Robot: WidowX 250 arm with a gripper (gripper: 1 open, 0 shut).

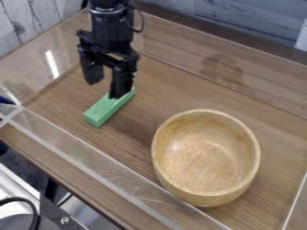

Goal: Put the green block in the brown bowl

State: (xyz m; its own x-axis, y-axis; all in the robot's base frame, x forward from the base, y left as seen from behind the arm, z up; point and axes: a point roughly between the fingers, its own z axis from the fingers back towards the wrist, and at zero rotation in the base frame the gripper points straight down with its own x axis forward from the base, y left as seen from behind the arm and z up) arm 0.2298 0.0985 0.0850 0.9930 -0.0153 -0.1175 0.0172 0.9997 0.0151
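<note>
The green block (104,110) lies flat on the wooden table, left of centre, its far end hidden behind my gripper. My black gripper (104,86) points down just above that far end with its two fingers spread open and nothing between them. The brown bowl (206,156) sits empty at the lower right, well apart from the block and the gripper.
Clear acrylic walls (72,148) fence the wooden table (228,67) along the front and left. A small clear plastic piece (110,22) stands at the back left near the wall.
</note>
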